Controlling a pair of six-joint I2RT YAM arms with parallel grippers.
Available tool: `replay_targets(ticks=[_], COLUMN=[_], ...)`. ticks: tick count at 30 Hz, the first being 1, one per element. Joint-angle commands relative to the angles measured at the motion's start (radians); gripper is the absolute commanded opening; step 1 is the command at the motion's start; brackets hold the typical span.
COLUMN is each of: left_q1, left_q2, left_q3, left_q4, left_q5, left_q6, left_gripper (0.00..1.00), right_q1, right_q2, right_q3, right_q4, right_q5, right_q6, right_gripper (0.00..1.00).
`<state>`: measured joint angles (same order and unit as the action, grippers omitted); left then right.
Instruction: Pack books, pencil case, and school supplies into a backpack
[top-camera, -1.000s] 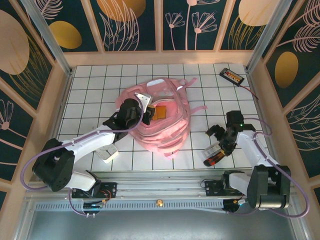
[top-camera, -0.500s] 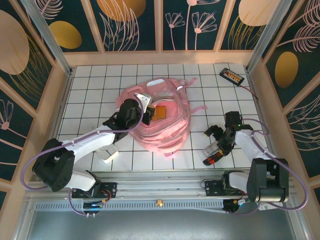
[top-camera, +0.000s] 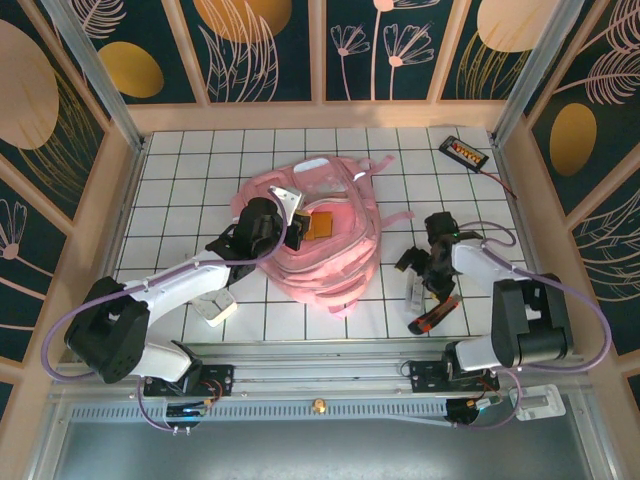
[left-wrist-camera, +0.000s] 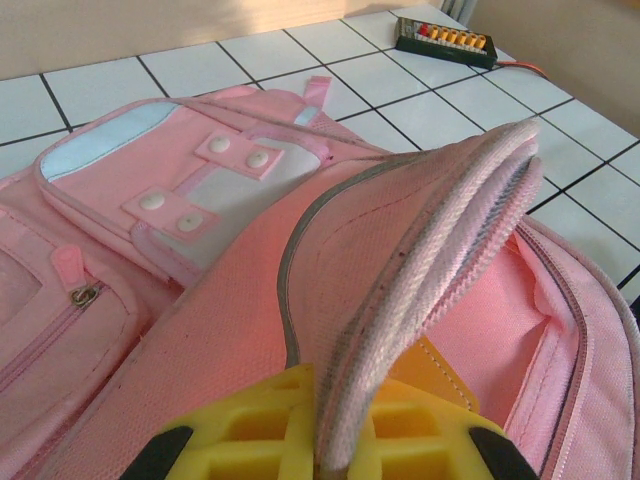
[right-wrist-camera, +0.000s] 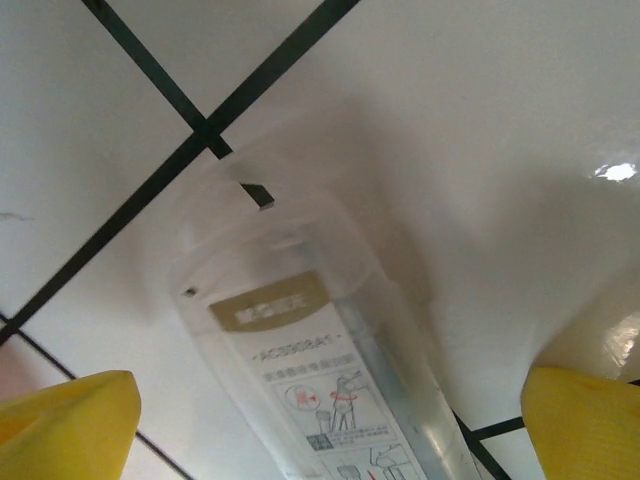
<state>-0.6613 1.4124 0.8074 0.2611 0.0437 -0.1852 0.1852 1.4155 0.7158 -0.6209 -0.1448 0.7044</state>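
Pinches the flap (left-wrist-camera: 430, 250) of the backpack (top-camera: 340, 270) open in the left claw (left-wrist-camera: 335, 440); poises the spread right claw (right-wrist-camera: 325, 420) over the wrapped pack (right-wrist-camera: 300, 350) at the backpack's 4 o'clock. Next, likely: lower, close, lift.

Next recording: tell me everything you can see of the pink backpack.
The backpack is light pink fabric, lying flat on the table. Its front pocket has a clear window, two snap tabs and pale blue trim; beside it a smaller pocket shows a zip pull. The main compartment is unzipped: the left gripper, jaws shut on the zip-edged flap, holds it lifted. An orange-brown notebook lies inside. Straps trail onto the table at its right.
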Motion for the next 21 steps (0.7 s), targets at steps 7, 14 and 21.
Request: replay_targets(ticks=[7,14,21], left_q1=[-0.002,-0.002,-0.003], left_q2=[-0.047,-0.049,-0.061], left_q3=[-0.003,-0.013,-0.005], left_q4=[0.065,0.071,0.058], left_q5=[0.003,0.007,0.008], left_q6=[0.000,-0.014,-0.020], left_gripper=[0.00,0.00,0.00], right_q1=[0.050,0.085,0.088], right_q2=[0.058,0.092,0.073], right_q3=[0.022,0.050,0.096], right_q4=[0.072,0.072,0.058], right_q5=[0.094,0.138,0.127], right_q6=[-0.047,-0.074,-0.074], right_gripper=[0.77,0.61,0.54])
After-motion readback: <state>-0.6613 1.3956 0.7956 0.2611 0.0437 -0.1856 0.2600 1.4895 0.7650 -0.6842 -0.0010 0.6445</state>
